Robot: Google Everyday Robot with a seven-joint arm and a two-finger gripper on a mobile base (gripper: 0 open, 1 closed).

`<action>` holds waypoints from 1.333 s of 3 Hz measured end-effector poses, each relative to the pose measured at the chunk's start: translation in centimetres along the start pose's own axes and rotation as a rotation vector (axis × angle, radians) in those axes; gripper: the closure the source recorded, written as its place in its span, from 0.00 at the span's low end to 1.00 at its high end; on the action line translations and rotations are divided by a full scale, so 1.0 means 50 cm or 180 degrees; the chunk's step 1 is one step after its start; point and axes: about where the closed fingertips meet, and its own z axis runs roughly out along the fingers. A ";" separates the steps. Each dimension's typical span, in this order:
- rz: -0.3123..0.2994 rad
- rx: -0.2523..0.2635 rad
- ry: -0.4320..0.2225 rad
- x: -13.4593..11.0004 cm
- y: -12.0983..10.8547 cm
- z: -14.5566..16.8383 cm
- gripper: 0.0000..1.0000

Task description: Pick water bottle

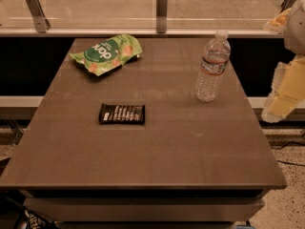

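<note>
Brown tabletop (143,151) holds an upright water bottle (212,68); the pale gripper (282,97) hangs right of the bottle, apart from it, wide open.

Water bottle (212,68) on table (167,147) (rear right), hand (284,92) further right

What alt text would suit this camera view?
A water bottle stands upright near the right rear of a brown table, untouched, with the robot's claw off the table's right edge. A green snack bag lies rear left and a dark wrapped bar nearer center.
</note>
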 end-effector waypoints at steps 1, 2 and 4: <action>0.0000 0.0001 0.0000 0.000 0.000 0.000 0.00; 0.0057 0.0068 -0.0053 -0.004 -0.009 -0.005 0.00; 0.0578 0.0271 -0.0430 0.009 -0.047 0.020 0.00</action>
